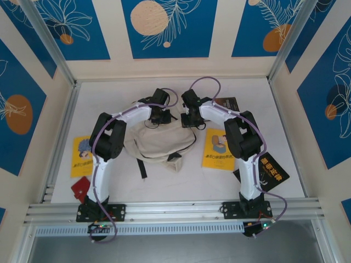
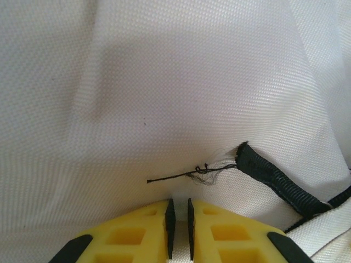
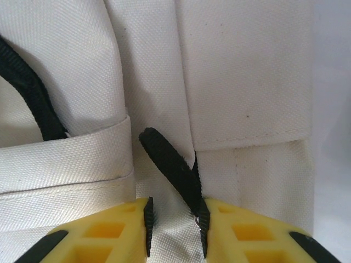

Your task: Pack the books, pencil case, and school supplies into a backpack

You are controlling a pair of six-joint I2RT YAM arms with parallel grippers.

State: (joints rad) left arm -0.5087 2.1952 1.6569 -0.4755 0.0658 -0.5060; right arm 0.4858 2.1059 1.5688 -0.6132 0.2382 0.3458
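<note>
The soft cream-white fabric backpack (image 1: pixel 159 143) lies centred on the white table (image 1: pixel 181 183), a thin yellow paperback (image 1: pixel 81 156) left of it and a second yellow paperback (image 1: pixel 218 149) right, both outside it. Up close, the left gripper (image 2: pixel 179 207) is closing over its cloth. The right gripper (image 3: pixel 175 211), jaws parted, straddles a black webbing tab (image 3: pixel 167 159).

Bright, even light; soft shadows
</note>
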